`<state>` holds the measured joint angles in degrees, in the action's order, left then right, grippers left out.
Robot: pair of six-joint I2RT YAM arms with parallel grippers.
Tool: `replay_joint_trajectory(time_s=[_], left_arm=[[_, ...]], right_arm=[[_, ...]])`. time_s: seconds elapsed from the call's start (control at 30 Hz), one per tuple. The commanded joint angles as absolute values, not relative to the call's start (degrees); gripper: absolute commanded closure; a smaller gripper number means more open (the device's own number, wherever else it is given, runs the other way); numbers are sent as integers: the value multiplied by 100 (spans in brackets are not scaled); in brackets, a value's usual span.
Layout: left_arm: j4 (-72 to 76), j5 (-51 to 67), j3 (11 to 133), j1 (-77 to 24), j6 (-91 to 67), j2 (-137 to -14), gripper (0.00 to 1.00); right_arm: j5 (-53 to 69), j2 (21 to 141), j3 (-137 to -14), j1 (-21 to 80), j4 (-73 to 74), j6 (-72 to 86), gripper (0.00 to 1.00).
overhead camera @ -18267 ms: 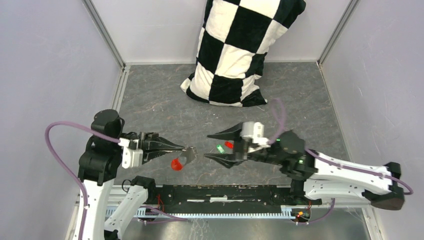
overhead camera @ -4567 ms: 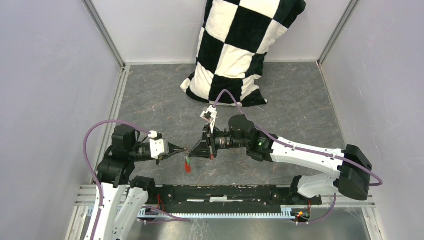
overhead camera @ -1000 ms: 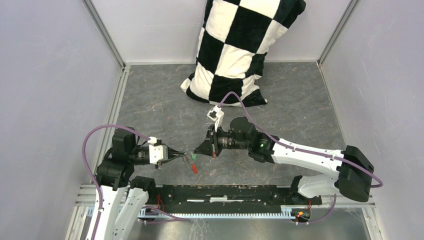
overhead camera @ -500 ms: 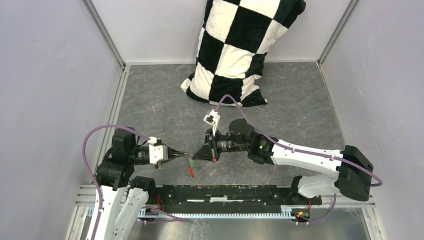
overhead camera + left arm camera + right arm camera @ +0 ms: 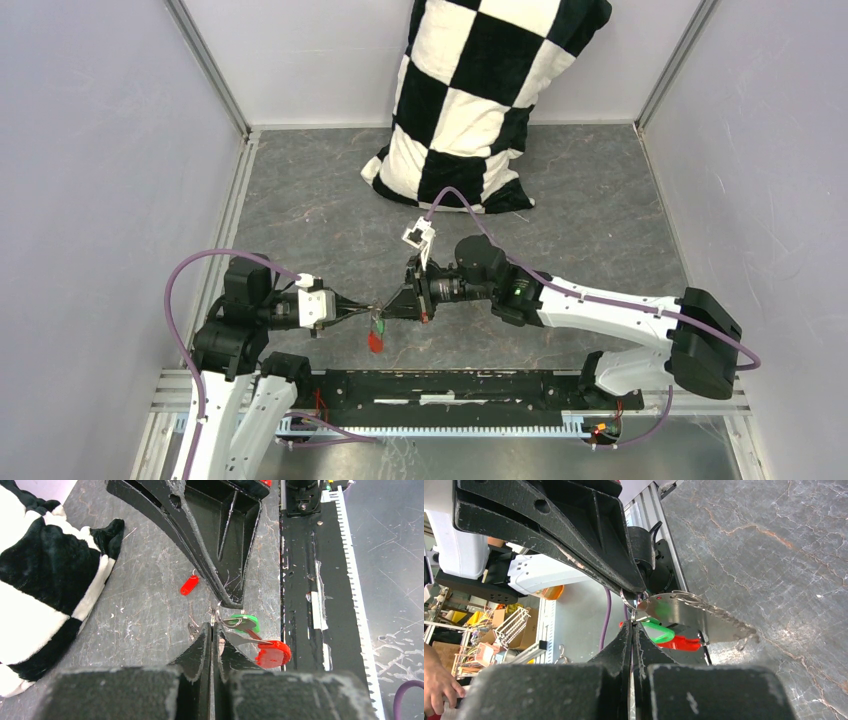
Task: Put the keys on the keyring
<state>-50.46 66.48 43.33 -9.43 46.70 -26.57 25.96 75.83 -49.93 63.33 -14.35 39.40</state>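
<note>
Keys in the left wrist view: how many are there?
2. The green-headed key hangs beside the keyring's red fob; the red-headed key lies apart on the table. Others may be hidden behind the arms.

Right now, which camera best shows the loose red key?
The left wrist view: the red key lies bare on the table. From above I cannot find it; the right wrist view misses it.

White links (image 5: pixel 610 315), black joints (image 5: pixel 708 345) — looping purple cables (image 5: pixel 190 263), green LED (image 5: pixel 517 290)
</note>
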Motion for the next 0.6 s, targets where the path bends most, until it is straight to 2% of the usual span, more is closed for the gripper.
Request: replay_joint_trajectory(time_s=[0.0,0.57], left_arm=[[-4831,6771,4386,-923,4726,-2655,98],[-4834,6775,4368,-923,4694,-2549,98]], right_arm=[[2626,7651,-5256,6343,-1773,3967,100],[2360,7665,-5230,6284,-1616,4029,100]])
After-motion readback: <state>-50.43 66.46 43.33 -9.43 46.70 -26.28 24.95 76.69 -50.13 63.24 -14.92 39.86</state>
